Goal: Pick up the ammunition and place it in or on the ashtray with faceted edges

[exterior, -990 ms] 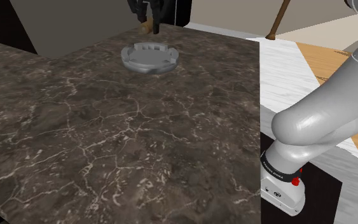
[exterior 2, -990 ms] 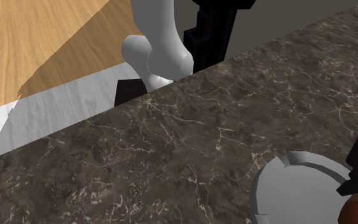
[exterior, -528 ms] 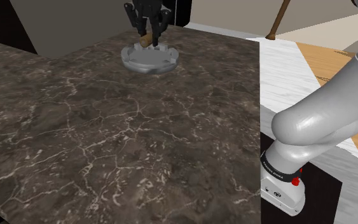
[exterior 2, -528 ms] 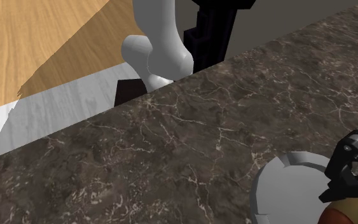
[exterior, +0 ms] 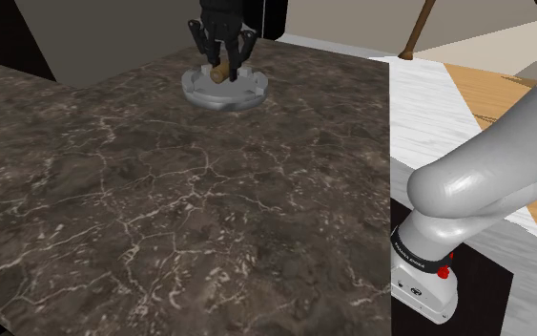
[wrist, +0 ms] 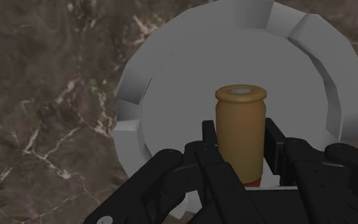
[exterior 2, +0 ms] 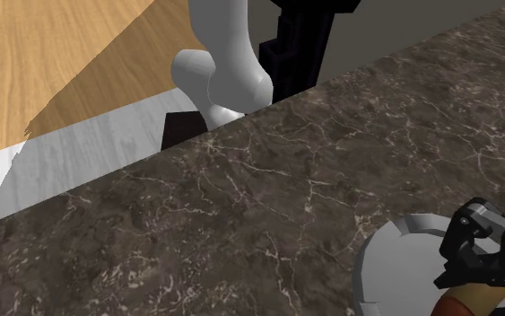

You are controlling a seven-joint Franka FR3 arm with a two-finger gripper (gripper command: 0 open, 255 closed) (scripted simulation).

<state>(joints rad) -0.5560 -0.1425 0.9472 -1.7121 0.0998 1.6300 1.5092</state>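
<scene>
Ammunition point(wrist: 240, 121): 1 brass-coloured cartridge, pinched between the 2 black fingers of the tool point(wrist: 241, 143), 1 finger pressing each flank. Its flat end with the pale disc points away from the palm; a reddish end sits back between the fingers.

The cartridge hangs over the flat middle of the pale grey ashtray point(wrist: 128, 102), inside the notched, faceted rim. Contact with the ashtray floor – cannot tell.

Ashtray stands on the dark veined counter point(exterior: 161, 210), near the far edge in the shoulder view.

Arm point(exterior: 485, 181): rises from the base at the shoulder view's lower right and leaves the picture at the upper right. The tool comes down from the top edge, fingers pointing down onto the ashtray.

Second exterior view – tool and ashtray are cut off at the lower right corner, and only a sliver of the cartridge shows at the bottom edge.
</scene>
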